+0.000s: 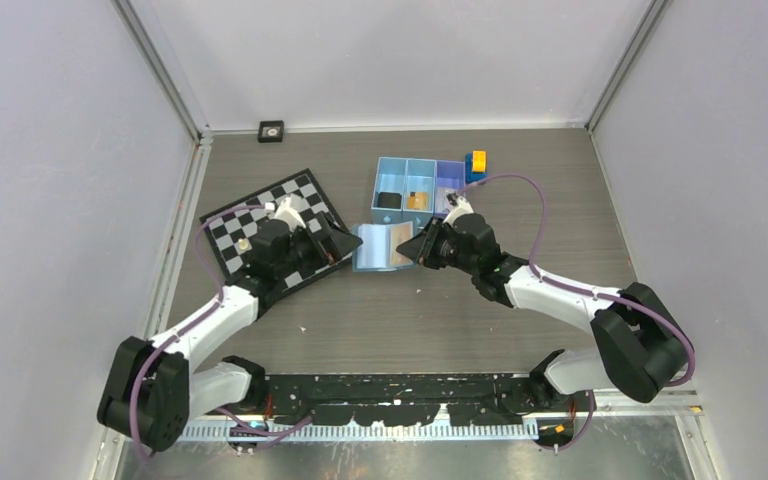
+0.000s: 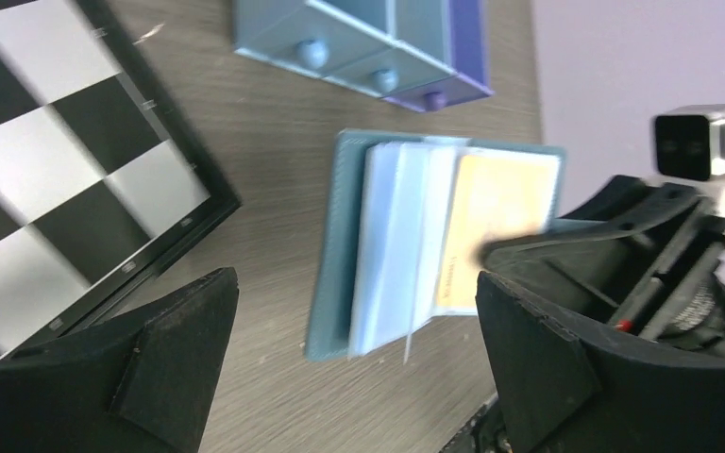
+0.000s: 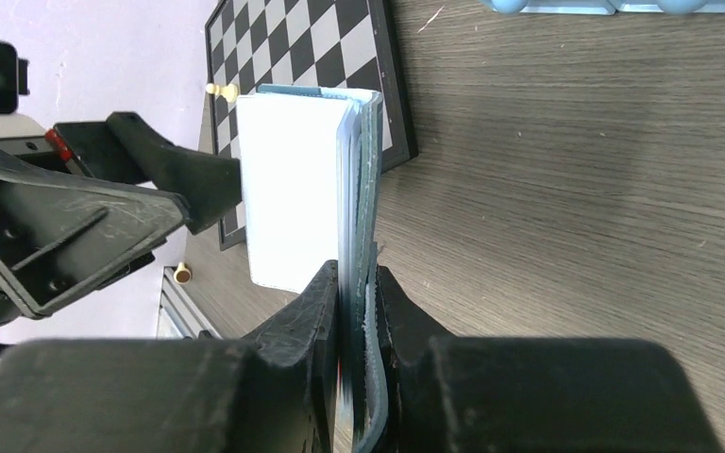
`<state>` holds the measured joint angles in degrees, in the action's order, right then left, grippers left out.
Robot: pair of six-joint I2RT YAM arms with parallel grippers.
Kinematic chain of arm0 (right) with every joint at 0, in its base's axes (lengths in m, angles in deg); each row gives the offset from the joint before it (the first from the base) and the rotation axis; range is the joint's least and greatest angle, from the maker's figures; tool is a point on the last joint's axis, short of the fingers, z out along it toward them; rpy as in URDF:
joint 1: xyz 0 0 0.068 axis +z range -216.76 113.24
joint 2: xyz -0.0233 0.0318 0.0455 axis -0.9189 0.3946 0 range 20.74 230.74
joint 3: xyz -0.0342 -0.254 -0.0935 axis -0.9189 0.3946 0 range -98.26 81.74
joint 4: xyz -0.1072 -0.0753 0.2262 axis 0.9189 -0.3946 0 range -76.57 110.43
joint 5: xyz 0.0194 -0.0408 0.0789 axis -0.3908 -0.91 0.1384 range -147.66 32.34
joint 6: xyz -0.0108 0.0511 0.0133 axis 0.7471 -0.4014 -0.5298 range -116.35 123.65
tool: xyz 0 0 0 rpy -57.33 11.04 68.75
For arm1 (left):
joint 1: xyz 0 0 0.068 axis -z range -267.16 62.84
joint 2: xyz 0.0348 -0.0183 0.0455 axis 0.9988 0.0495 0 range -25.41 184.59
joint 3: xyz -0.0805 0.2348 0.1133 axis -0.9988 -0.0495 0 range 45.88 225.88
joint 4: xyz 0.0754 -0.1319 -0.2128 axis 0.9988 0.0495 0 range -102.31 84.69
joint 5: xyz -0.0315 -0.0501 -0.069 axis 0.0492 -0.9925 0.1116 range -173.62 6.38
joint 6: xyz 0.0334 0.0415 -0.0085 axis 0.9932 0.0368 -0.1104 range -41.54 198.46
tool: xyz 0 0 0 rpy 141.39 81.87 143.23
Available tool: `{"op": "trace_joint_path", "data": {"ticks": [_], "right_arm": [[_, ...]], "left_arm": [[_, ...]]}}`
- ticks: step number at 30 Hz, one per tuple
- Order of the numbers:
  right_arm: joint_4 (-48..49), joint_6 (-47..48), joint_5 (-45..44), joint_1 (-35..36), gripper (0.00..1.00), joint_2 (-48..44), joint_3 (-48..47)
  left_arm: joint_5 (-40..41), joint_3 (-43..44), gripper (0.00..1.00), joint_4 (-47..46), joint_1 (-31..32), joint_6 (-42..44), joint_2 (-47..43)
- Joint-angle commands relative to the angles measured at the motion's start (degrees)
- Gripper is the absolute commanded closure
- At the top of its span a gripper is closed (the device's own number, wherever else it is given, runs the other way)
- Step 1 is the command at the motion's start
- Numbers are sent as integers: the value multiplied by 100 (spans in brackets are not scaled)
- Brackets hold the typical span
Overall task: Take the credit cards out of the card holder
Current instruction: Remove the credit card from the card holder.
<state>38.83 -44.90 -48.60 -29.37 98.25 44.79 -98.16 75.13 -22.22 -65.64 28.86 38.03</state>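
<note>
The card holder [image 1: 372, 248] lies opened on the table, greyish blue outside and pale blue inside. A tan credit card [image 2: 505, 203] shows in its inner pocket beside pale blue leaves [image 2: 396, 236]. My right gripper [image 3: 357, 302] is shut on the holder's edge [image 3: 370, 170], which stands on end between the fingers. My left gripper [image 2: 354, 368] is wide open just left of the holder [image 2: 335, 255], with nothing between its fingers. It faces the right gripper [image 1: 422, 248] across the holder. A pale flap [image 3: 293, 189] hides whatever cards sit behind it.
A chessboard [image 1: 275, 235] lies under the left arm, with small pawns [image 3: 222, 91] near it. A three-compartment blue tray [image 1: 420, 185] stands behind the holder, and yellow and blue blocks [image 1: 477, 163] sit to the tray's right. A small black object [image 1: 271, 131] sits at the back wall.
</note>
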Motion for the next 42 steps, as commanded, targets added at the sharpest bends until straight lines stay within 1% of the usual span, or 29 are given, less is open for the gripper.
{"op": "trace_joint_path", "data": {"ticks": [1, 3, 5, 8, 9, 13, 16, 18, 22, 24, 27, 30, 31, 32, 34, 35, 36, 38, 42], "right_arm": [[523, -14, 140, -4, 91, -103, -31], [594, -33, 271, -1, 91, -51, -39], [639, -38, 341, -2, 91, -23, -48], [685, -40, 376, 5, 91, -17, -35], [698, -49, 377, 3, 91, -17, -40], [724, -59, 396, -3, 92, 12, -39], [782, -77, 504, 2, 92, 83, -57], [818, -80, 570, 4, 92, 133, -80], [849, -93, 650, 3, 93, 201, -108], [895, -102, 692, 4, 93, 210, -109], [941, -119, 724, 4, 93, 221, -99], [965, -126, 738, 1, 93, 212, -87], [964, -130, 727, 1, 93, 205, -79], [960, -125, 698, 4, 91, 192, -68], [957, -150, 588, 0, 81, 142, -27], [944, -164, 517, 4, 75, 87, 0], [914, -163, 431, -1, 69, 40, 25], [833, -148, 267, -4, 60, -62, 66], [782, -132, 36, -21, 51, -233, 162]], "left_arm": [[-1079, 42, 0, -1544, 10, -260, 491], [-1390, 130, 0, -1763, 40, -344, 819], [-1466, 216, 0, -1794, 54, -389, 1097], [-1488, 276, 0, -1736, 56, -401, 1232], [-1513, 292, 2, -1726, 61, -401, 1260], [-1697, 286, 22, -1965, 63, -452, 1313], [-1887, 265, 32, -2290, 84, -563, 1390], [-1900, 298, 33, -2305, 134, -559, 1442], [-1948, 375, 29, -2296, 206, -542, 1548], [-1962, 408, 30, -2291, 237, -529, 1595], [-1946, 451, 40, -2230, 252, -514, 1655], [-1860, 465, 60, -2125, 248, -459, 1632], [-1808, 450, 70, -2090, 248, -413, 1583], [-1706, 432, 81, -2017, 248, -367, 1527], [-1478, 411, 97, -1691, 235, -255, 1357], [-1368, 400, 100, -1569, 231, -206, 1273], [-1272, 361, 100, -1510, 226, -173, 1178], [-1147, 294, 100, -1488, 218, -164, 1045], [-1086, 272, 100, -1438, 202, -155, 969]]}}
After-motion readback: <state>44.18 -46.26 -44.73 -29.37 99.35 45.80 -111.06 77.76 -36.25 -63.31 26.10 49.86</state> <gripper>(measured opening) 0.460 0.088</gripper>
